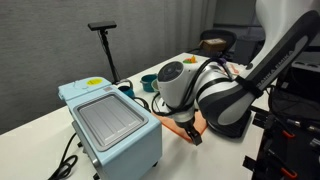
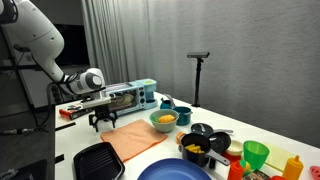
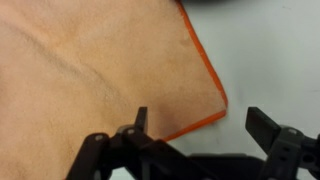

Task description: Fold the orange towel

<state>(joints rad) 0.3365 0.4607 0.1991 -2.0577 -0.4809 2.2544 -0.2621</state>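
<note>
A white table (image 2: pixel 68 140) stands before a grey curtain. Nearest the wrist camera, the claw (image 3: pixel 200 125) hangs open, and a corner of the orange towel (image 3: pixel 90 70) lies between its jaws. The towel is spread flat just in front of the toaster oven (image 2: pixel 130 97). A good grasp would pinch the hem squarely, one layer only. The arm bends down beside the oven, wrist pointing at the table.

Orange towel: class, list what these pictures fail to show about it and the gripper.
Wrist view: the orange towel is cut off by the left and top edges; one corner shows.
Exterior view: the robot arm hides part of the towel.
Exterior view: the gripper is too small to tell whether it touches the towel.
</note>
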